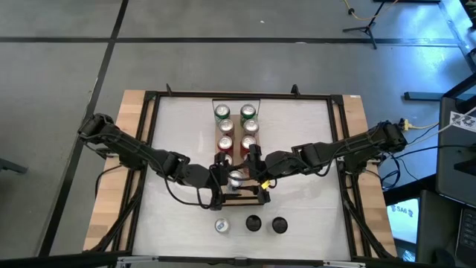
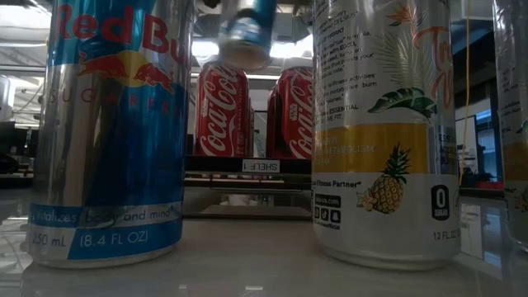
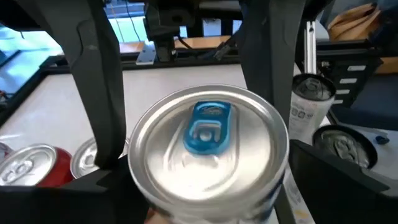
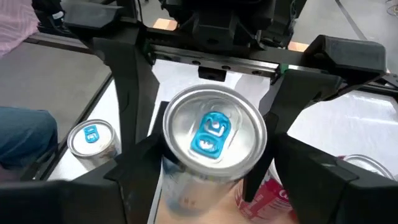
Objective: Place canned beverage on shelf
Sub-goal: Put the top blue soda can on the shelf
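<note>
Six cans fill the shelf's (image 1: 236, 132) far end. Blue-tab can (image 1: 236, 178) hangs over its near end, clamped in right gripper (image 1: 256, 176); left gripper (image 1: 221, 177) flanks it, fingers apart. Three cans wait near table's (image 1: 312, 216) front edge.

White tabletop (image 1: 178, 119), black frame; tripod (image 1: 364, 30) on grey floor (image 1: 59, 74) (beyond far edge); yellow cable (image 1: 421, 126) right.

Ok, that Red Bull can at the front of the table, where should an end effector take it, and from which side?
Its straight round wall, about mid-height, coming in level from its left: the Red Bull can stands upright, with a dark-topped can apart on its right. The left end effector and right end effector are both at a blue-tab can over the shelf.
</note>
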Available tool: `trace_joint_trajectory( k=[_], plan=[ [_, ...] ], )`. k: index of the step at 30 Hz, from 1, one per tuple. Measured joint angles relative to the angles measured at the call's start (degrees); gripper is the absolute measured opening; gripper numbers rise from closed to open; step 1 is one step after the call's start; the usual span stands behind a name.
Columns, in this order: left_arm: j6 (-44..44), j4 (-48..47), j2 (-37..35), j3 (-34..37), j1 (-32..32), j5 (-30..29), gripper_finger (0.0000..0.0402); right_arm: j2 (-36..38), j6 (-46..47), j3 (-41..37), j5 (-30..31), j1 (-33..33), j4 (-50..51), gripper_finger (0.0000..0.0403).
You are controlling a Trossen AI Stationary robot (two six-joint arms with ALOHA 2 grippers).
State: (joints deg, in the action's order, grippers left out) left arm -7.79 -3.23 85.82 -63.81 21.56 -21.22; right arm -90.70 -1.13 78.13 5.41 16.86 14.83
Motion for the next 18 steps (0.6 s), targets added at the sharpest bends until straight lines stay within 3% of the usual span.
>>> trace_joint_trajectory(
  k=[12,18],
  plan=[
    [0.26,-0.81,0.0,-0.09,0.04,-0.3,0.0328,-0.02,0.68,0.0,-0.03,-0.04,0.49,0.0285],
    [-0.87,-1.68,0.0,-0.09,0.04,1.0,0.0328,-0.07,0.73,0.02,0.1,0.0,4.55,0.0256]
  ],
)
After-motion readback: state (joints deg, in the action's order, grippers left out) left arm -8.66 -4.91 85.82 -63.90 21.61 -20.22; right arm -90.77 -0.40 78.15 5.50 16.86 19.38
